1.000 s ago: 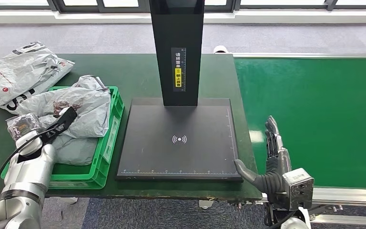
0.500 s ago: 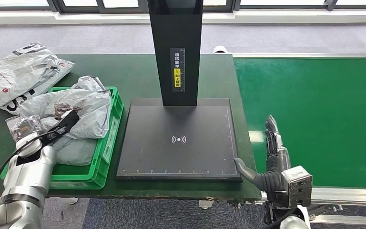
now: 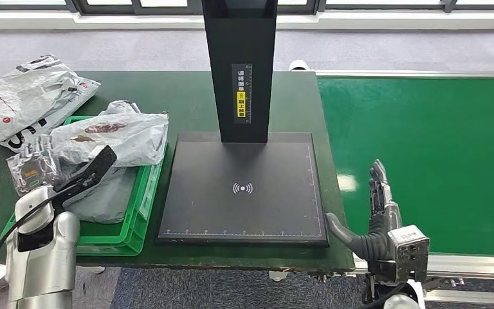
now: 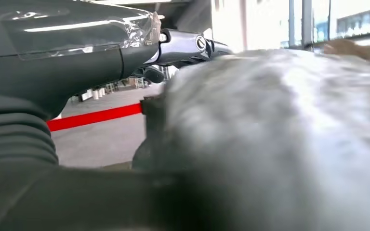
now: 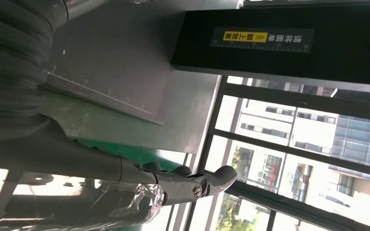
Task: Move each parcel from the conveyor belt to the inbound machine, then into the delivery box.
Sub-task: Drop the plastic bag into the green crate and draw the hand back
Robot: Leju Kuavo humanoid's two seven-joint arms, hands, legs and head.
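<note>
From the head view, the green delivery box sits at the left end of the counter with several grey parcels heaped in it, the top parcel draped across its far rim toward the inbound machine. The left hand reaches over the box beside that heap; whether its fingers are pinching a bag or have let go I cannot tell. More bags lie outside the box at the counter's far left corner. The machine's black plate is bare, and so is the conveyor belt, but I'd judge the round not done, with parcels still waiting to be picked. The right hand stands at the near edge between plate and belt, fingers straight and apart, holding nothing. The machine's post carries a strip with Chinese writing and a yellow tag, too small to read.

In the left wrist view a blurred grey parcel presses close against the hand; no writing shows.

In the right wrist view the yellow tag and white characters appear turned over, still unreadable
</note>
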